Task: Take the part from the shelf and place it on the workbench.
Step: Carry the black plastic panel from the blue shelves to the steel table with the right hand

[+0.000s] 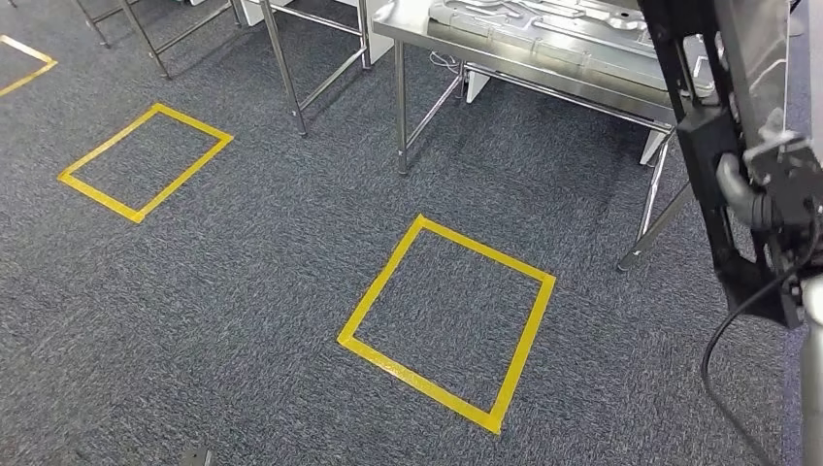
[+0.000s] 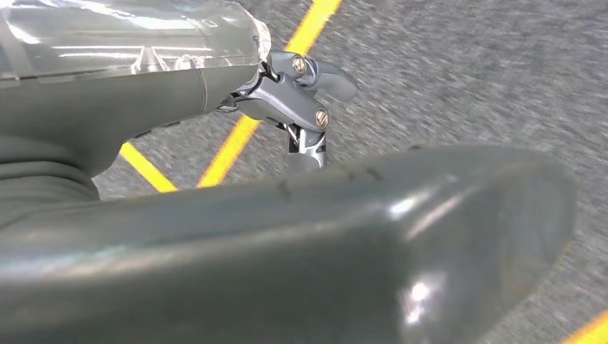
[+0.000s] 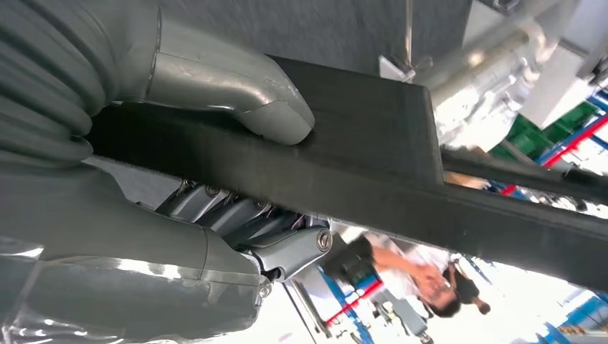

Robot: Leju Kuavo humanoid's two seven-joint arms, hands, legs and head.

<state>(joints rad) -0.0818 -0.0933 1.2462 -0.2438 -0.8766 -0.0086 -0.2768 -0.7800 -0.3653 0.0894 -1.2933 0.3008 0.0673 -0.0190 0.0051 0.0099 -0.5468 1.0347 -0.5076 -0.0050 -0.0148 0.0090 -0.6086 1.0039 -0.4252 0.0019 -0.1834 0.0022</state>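
Observation:
The part (image 1: 704,136) is a long black flat bar with a bracket, hanging upright at the right edge of the head view. My right hand (image 1: 772,180) grips it partway down. In the right wrist view the thumb (image 3: 244,107) presses on one face of the black part (image 3: 373,165) and the darker fingers (image 3: 244,222) wrap the other side. The steel workbench (image 1: 417,24) stands ahead at the top of the head view. My left hand (image 2: 301,100) hangs over the carpet, holding nothing, its fingers apart from the thick thumb (image 2: 358,244).
Silver pressed metal panels (image 1: 543,24) lie on the workbench. Its legs (image 1: 401,107) and other steel frames (image 1: 286,68) stand on grey carpet. Yellow tape squares (image 1: 383,291) (image 1: 97,189) mark the floor. A person (image 3: 423,276) appears in the right wrist view.

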